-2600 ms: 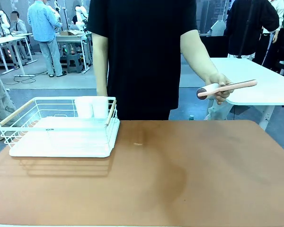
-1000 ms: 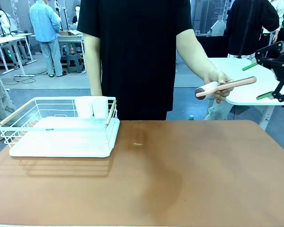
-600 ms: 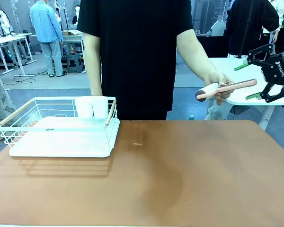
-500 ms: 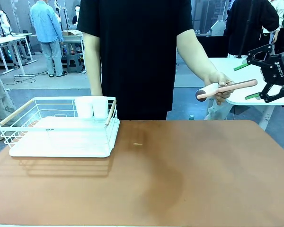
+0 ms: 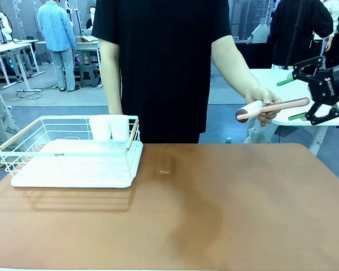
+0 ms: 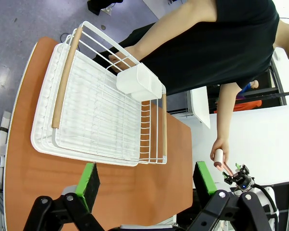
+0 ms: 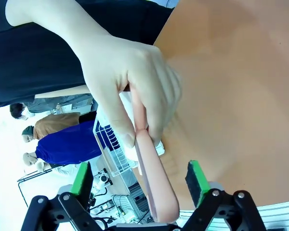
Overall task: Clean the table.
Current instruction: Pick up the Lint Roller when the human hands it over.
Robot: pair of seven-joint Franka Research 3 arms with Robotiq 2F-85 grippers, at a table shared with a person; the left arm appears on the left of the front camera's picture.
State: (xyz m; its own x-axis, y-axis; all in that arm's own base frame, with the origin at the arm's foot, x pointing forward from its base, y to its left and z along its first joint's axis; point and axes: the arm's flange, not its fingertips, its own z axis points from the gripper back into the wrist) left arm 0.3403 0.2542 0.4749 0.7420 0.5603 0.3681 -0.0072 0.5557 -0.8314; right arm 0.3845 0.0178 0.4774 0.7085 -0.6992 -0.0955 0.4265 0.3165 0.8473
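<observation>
handover | right gripper [image 5: 291,100] agape, straddling handle of roller [image 5: 285,104], offered handle-first by hand [image 5: 261,110] beyond far-right corner of table [image 5: 254,192] | left gripper [image 6: 145,179] agape, high over tabletop near rack [image 6: 101,110] at far-left corner

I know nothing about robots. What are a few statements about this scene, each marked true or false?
1. The person's hand holds a pink-handled roller out toward the right gripper. True.
2. The right gripper is shut on the roller. False: its jaws stand open either side of the handle.
3. The white wire rack stands at the table's right end. False: the left end.
4. The left gripper is open. True.
</observation>
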